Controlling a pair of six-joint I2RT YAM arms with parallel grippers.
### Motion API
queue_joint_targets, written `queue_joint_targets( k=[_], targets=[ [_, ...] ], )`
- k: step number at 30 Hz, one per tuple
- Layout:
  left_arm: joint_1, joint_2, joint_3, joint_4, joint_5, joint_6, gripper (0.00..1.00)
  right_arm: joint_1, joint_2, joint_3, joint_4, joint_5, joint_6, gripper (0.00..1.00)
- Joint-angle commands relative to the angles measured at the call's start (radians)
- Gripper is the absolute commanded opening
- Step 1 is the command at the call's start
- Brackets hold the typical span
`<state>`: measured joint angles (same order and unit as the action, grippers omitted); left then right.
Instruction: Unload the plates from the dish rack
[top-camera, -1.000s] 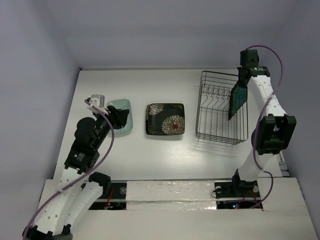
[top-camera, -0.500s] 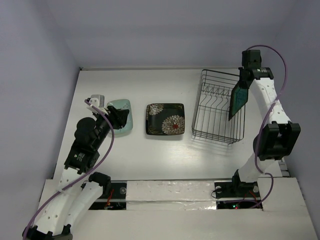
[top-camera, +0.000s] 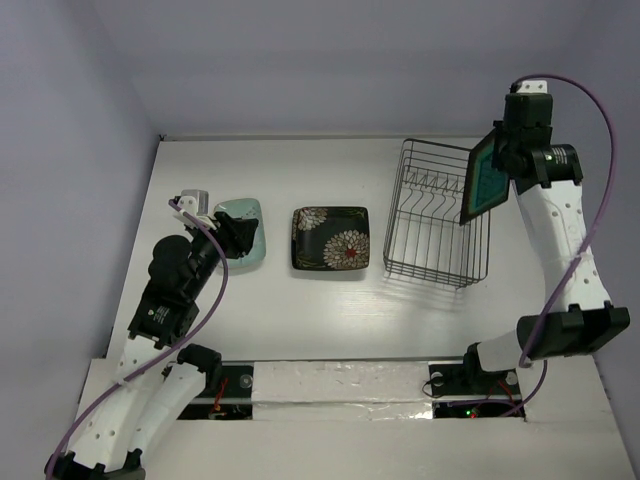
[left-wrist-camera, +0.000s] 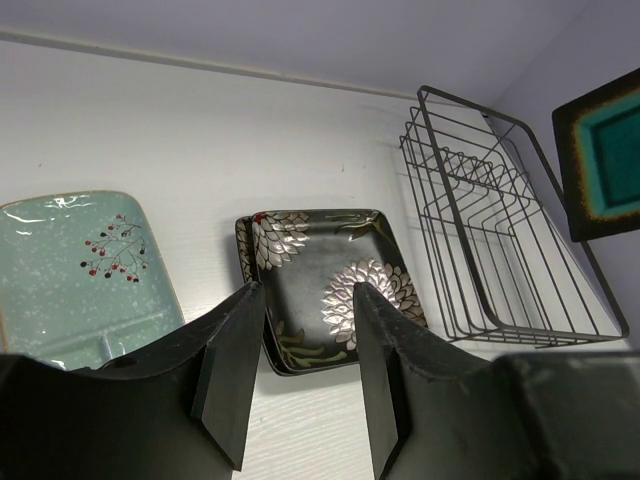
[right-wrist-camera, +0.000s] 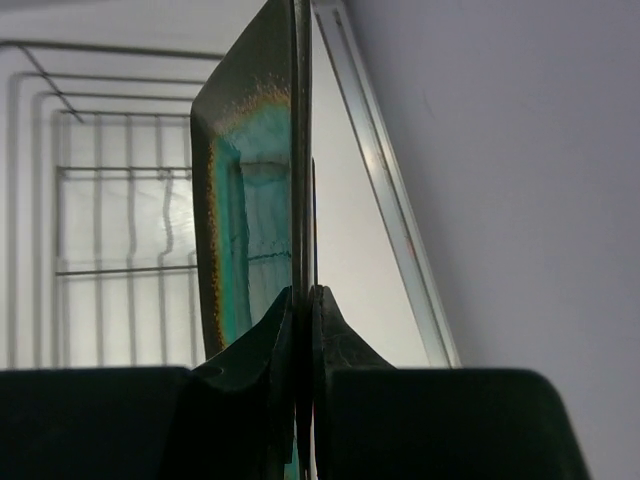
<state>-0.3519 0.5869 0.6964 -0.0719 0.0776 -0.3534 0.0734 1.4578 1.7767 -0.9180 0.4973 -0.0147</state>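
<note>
Dish rack (top-camera: 398, 205) stands bare of plates as the teal-centred plate (top-camera: 486, 180), apparently the last, hangs on edge above its far right corner, clamped in the right gripper (right-wrist-camera: 303, 300)

Flowered plate (top-camera: 330, 238) and mint plate (top-camera: 243, 228) lie flat on the table (top-camera: 300, 300). The left gripper (left-wrist-camera: 300, 370) hovers beside the mint one, jaws apart and empty

Next, likely: carry the teal-centred plate clear, tip it level, set it down

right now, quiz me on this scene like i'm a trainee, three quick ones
1. True or false: the left gripper is shut on the mint green plate.
2. Which plate does the right gripper hold? A mint green; B floral black; C teal-centred.
3. How many plates stand in the dish rack?
Key: 1 false, the left gripper is open and empty; the mint green plate lies free. 2 C, the teal-centred plate, pinched by its edge. 3 none.
</note>
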Motion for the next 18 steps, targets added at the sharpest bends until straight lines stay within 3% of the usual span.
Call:
queue_joint_targets(
  k=[1, 4, 11, 18],
  targets=[
    [-0.004, -0.001, 0.023, 0.054, 0.005, -0.002, 0.38, 0.045, -0.111, 0.113, 0.137, -0.025, 0.076, 0.0],
    [-0.004, -0.002, 0.025, 0.055, 0.004, -0.001, 0.38, 0.098, -0.169, 0.066, 0.255, -0.174, 0.136, 0.0],
    [-0.004, -0.012, 0.025, 0.052, -0.007, 0.002, 0.38, 0.198, -0.217, -0.143, 0.531, -0.365, 0.35, 0.0],
    [0.005, -0.015, 0.028, 0.052, -0.007, 0.007, 0.38, 0.351, -0.194, -0.412, 1.024, -0.518, 0.66, 0.0]
  ],
)
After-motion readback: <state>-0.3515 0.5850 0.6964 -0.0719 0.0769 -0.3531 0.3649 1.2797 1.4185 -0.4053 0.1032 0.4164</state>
